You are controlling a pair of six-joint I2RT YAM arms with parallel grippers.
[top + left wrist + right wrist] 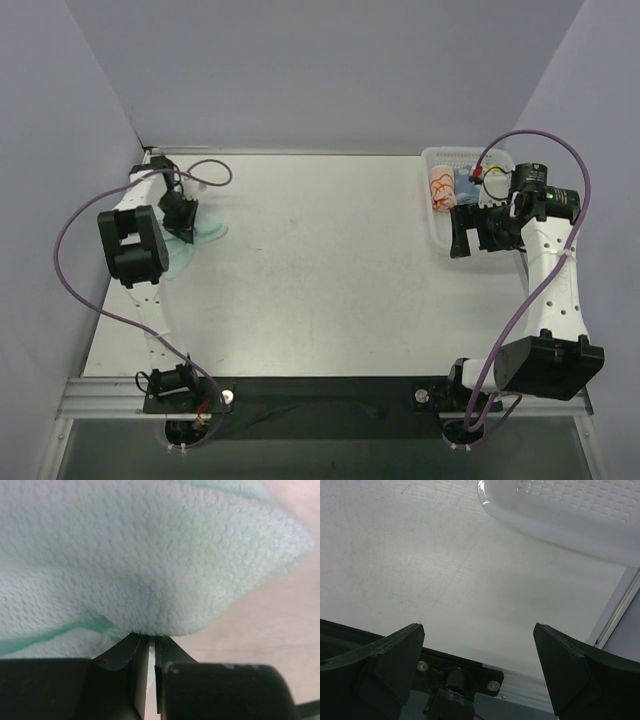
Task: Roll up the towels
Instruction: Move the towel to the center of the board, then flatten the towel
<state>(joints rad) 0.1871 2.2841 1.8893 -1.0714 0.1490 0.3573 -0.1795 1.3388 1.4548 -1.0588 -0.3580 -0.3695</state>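
The pale mint-green towel lies bunched at the table's far left. My left gripper is shut on its edge. In the left wrist view the towel fills the upper frame, and the gripper pinches its lower fold with the jaws almost together. My right gripper is open and empty, beside the white basket. In the right wrist view the gripper has its jaws wide apart over bare table. A rolled white-with-orange towel and a blue towel lie in the basket.
The white slotted basket stands at the far right; its corner shows in the right wrist view. Purple cables loop off both arms. The table's near edge is a metal rail. Grey walls close the back and sides.
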